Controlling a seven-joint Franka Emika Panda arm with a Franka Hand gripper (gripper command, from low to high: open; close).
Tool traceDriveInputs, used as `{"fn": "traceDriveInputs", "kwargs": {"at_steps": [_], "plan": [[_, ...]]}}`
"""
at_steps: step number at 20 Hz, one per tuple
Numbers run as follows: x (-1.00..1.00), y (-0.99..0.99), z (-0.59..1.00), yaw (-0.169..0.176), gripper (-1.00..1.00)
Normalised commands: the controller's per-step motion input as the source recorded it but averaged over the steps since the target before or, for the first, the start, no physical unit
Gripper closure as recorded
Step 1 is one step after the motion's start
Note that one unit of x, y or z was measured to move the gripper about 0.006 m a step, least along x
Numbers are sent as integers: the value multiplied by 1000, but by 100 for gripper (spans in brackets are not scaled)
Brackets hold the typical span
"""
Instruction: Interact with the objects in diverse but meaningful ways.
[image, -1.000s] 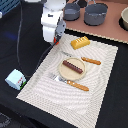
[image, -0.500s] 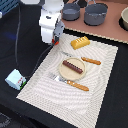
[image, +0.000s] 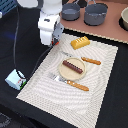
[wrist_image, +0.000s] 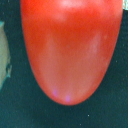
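The wrist view is almost filled by the gripper's own round red fingertip (wrist_image: 70, 47), glossy and very close to the lens over a dark surface; the pincer is open. In the exterior view the gripper (image: 51, 44) hangs below the white arm (image: 50, 17) at the far corner of the woven placemat (image: 100, 85), on the exterior view's left, and its red fingertips show below the arm. Just beside it on the mat lies the yellow-orange ridged bread block (image: 80, 42). Nearer the mat's middle sits the tan round plate (image: 64, 71) with the dark brown sausage stick (image: 73, 66) lying across it. An orange-handled fork (image: 70, 82) rests along the plate's near side and an orange-handled knife (image: 91, 61) on its far side. The pale blue house-shaped carton (image: 16, 79) stands off the mat on the black tabletop, at the exterior view's left. Two grey pots (image: 95, 13) sit close together at the back.
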Motion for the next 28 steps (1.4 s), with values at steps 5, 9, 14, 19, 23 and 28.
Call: {"fn": "traceDriveInputs", "kwargs": {"at_steps": [5, 9, 14, 19, 23, 28], "plan": [[-161, 0, -306, -5, 100], [-132, 0, -299, -12, 100], [-147, 0, -291, -13, 100], [-210, -23, -19, -16, 100], [-72, -368, 937, -78, 100], [485, -502, 990, -102, 100]]}}
